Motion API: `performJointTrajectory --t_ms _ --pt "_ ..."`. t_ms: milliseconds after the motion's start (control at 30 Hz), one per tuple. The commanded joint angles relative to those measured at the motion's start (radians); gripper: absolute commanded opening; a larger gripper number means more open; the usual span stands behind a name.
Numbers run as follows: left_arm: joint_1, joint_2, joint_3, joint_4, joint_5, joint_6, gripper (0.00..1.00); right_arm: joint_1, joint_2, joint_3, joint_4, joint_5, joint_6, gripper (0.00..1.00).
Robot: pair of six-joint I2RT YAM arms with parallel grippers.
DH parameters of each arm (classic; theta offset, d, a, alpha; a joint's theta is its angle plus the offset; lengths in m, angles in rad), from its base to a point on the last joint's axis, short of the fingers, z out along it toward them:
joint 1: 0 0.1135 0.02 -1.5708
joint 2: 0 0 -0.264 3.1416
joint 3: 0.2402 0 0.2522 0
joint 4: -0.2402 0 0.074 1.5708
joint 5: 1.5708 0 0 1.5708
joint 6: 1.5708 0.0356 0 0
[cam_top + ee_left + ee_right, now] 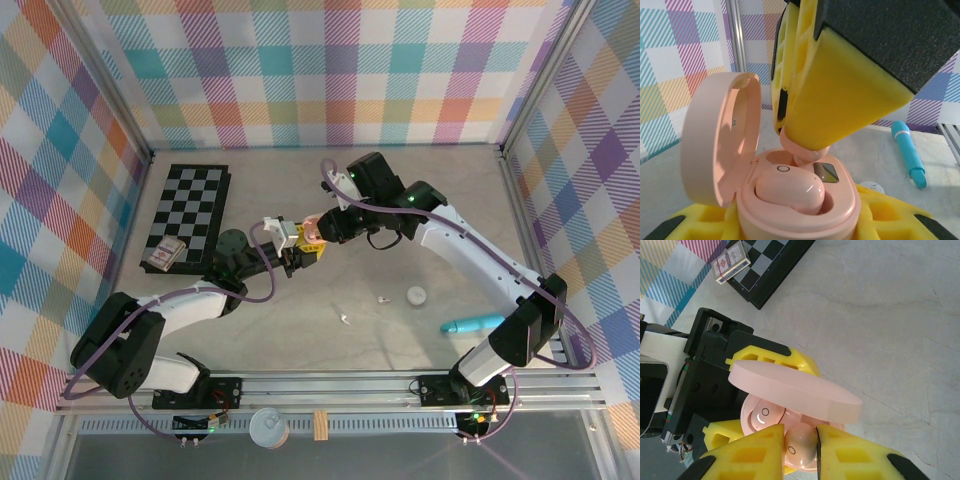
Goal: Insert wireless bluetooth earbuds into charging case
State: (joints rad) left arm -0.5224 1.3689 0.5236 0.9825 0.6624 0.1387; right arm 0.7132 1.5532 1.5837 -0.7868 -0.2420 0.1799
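Earbud (798, 148) | axis upright, tip down | in right end effector (816, 447) | over case (840, 210)

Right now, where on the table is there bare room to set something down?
Free: the far-right corner behind the right arm; the far gap between chessboard and that arm; the near middle between left arm and earbuds. Crowded: the centre around the held pink case, and around the white case and tube.

the left end effector (300, 250) holds the charging case (800, 212) above mid-bench (400, 200), lid open. one earbud (790, 192) sits in a well. a second earbud (800, 445), pinched in the right end effector (816, 449), is at the neighbouring well's mouth. a chessboard (190, 205) lies far left, a tube (475, 323) near right.
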Motion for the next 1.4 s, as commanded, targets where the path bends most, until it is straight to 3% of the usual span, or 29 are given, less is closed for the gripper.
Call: performJointTrajectory --t_ms 0,233,533,800,1000,1367 --pt "-0.013 -0.004 0.027 0.08 0.025 -0.017 0.25 -0.006 0.014 -0.002 -0.007 0.023 0.009 0.22" --pt "-0.012 -0.016 0.024 0.079 0.029 -0.022 0.25 -0.007 0.009 0.01 -0.003 0.022 0.007 0.27" --pt "-0.012 -0.023 0.019 0.082 0.031 -0.014 0.24 -0.011 -0.1 -0.048 0.073 0.021 -0.001 0.52" --pt "-0.013 -0.029 0.017 0.082 0.03 -0.004 0.23 -0.031 -0.156 -0.074 0.209 0.04 0.08 0.65" --pt "-0.013 -0.034 0.015 0.079 0.044 0.001 0.22 -0.048 -0.045 0.052 0.132 0.072 0.114 0.69" --pt "-0.013 -0.068 0.013 0.056 0.038 0.006 0.21 -0.047 0.05 0.121 0.031 0.082 0.053 0.72"
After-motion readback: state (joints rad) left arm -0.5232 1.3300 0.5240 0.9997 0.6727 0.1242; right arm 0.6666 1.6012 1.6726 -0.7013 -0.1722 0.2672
